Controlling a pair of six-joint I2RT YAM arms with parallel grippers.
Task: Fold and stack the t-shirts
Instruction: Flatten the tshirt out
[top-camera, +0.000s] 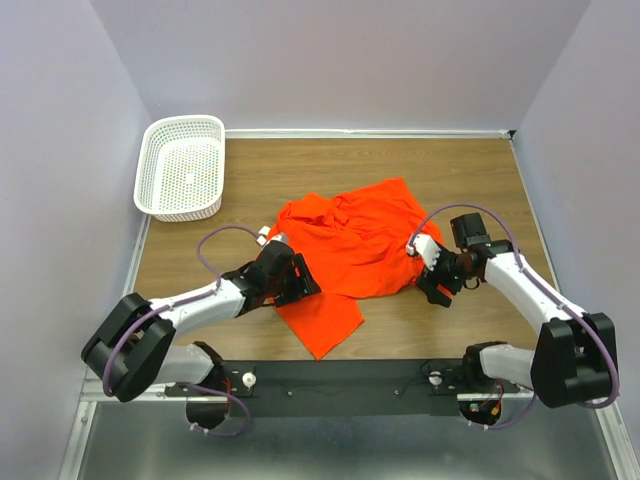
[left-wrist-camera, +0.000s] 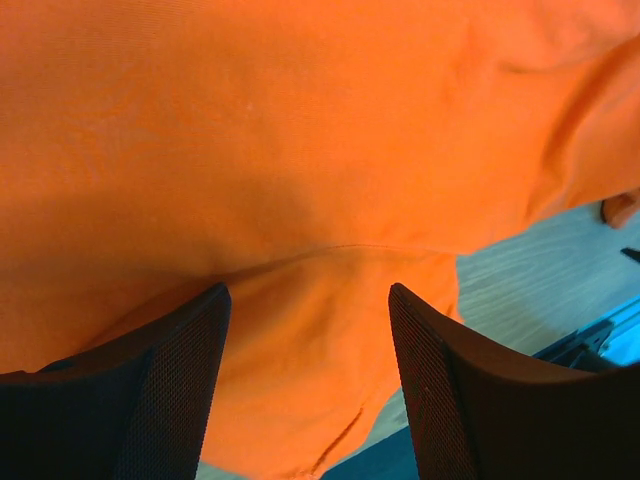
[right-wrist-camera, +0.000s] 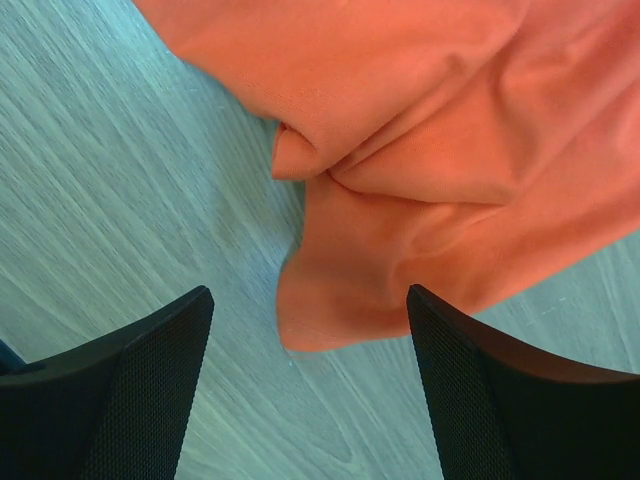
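The table (top-camera: 480, 170) carries one orange-red t-shirt (top-camera: 360, 240), crumpled, lying right of and nearer than the white basket (top-camera: 185, 120). No fold or stack is made yet, so the whole job is left. Nearer than the basket, the left claw (left-wrist-camera: 308, 292) stands spread over cloth. Far right of the basket, the right claw (right-wrist-camera: 310, 292) is spread at the shirt's edge.

The t-shirt (top-camera: 355, 245) is plain bright orange-red. The basket (top-camera: 148, 172), left of it, is white with an open mesh pattern. The worktop (top-camera: 300, 170) shows brown wood grain. The left arm (top-camera: 200, 300) and right arm (top-camera: 525, 280) are white with black joints and purple cables (top-camera: 200, 252). The left tool (left-wrist-camera: 310, 300) and right tool (right-wrist-camera: 310, 300) have black, finely dotted fingers (left-wrist-camera: 170, 380).
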